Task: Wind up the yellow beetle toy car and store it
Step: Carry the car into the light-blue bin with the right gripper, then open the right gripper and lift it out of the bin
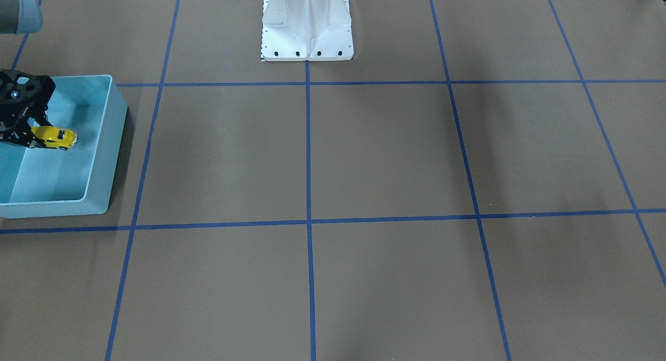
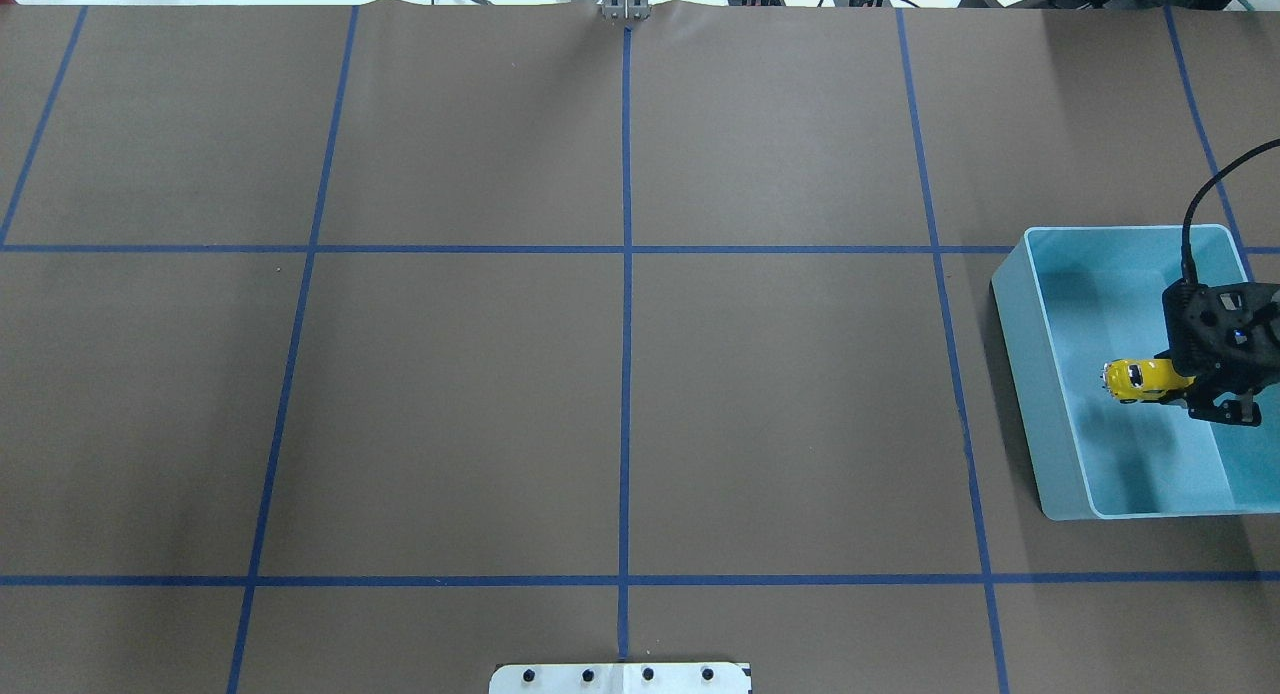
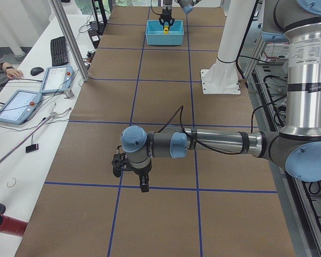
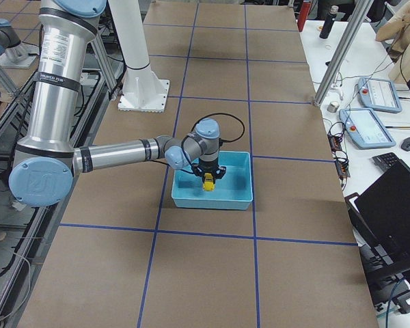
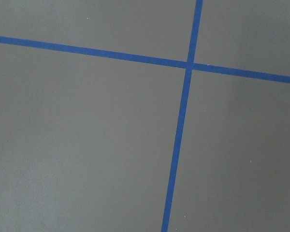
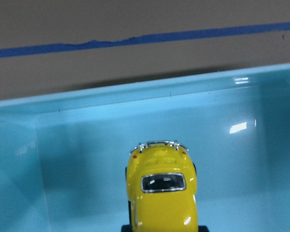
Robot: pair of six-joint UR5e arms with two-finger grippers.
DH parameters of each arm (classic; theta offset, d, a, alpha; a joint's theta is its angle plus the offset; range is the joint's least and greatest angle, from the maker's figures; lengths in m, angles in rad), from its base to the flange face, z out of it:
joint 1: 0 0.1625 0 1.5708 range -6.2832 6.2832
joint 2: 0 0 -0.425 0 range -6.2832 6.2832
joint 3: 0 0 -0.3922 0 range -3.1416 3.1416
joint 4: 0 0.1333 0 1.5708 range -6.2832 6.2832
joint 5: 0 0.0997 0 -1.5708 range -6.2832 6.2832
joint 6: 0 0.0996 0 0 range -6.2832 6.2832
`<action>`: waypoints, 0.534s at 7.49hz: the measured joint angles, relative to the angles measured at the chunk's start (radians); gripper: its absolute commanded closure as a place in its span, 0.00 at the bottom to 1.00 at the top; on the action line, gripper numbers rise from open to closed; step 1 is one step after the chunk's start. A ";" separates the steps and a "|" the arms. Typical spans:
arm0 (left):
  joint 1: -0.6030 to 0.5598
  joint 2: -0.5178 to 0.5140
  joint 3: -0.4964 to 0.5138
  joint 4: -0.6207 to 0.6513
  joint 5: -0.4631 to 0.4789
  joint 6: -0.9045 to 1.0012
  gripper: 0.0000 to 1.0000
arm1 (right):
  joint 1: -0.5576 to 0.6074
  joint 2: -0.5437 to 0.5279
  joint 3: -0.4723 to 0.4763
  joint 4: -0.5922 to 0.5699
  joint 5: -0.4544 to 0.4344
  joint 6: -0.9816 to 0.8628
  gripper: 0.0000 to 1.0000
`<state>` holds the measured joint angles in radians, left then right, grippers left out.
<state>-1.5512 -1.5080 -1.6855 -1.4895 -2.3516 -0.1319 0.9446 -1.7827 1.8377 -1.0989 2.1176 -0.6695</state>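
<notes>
The yellow beetle toy car (image 2: 1140,379) is tiny, glossy and bright yellow, with dark windows. My right gripper (image 2: 1188,384) is shut on it and holds it level over the inside of the light-blue bin (image 2: 1012,374) at the table's right end. The car (image 1: 56,137) sticks out from the fingers toward the table's middle. In the right wrist view the car (image 6: 162,195) shows from behind over the bin's floor (image 6: 87,159). My left gripper (image 3: 132,172) shows only in the exterior left view, low over bare table, and I cannot tell whether it is open or shut.
The brown table is marked with a grid of blue tape lines (image 2: 626,324). The white robot base (image 1: 307,25) stands at the table's middle edge. The left wrist view shows only table and a tape crossing (image 5: 188,65). Operators' tablets and keyboards lie beside the table (image 3: 21,104).
</notes>
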 measured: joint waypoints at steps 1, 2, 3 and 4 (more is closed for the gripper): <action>0.000 -0.001 0.001 0.000 0.000 0.000 0.00 | -0.005 0.000 -0.030 0.034 0.001 0.005 0.27; 0.000 -0.002 0.001 0.000 0.000 0.000 0.00 | -0.012 0.001 -0.044 0.048 0.004 0.008 0.00; 0.000 -0.003 0.002 0.000 0.001 0.000 0.00 | -0.016 0.001 -0.050 0.054 0.020 0.009 0.00; 0.000 -0.003 0.003 0.000 0.001 0.002 0.00 | -0.011 0.000 -0.046 0.056 0.057 0.008 0.00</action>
<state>-1.5508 -1.5109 -1.6824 -1.4895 -2.3503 -0.1302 0.9338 -1.7824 1.7916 -1.0427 2.1743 -0.6611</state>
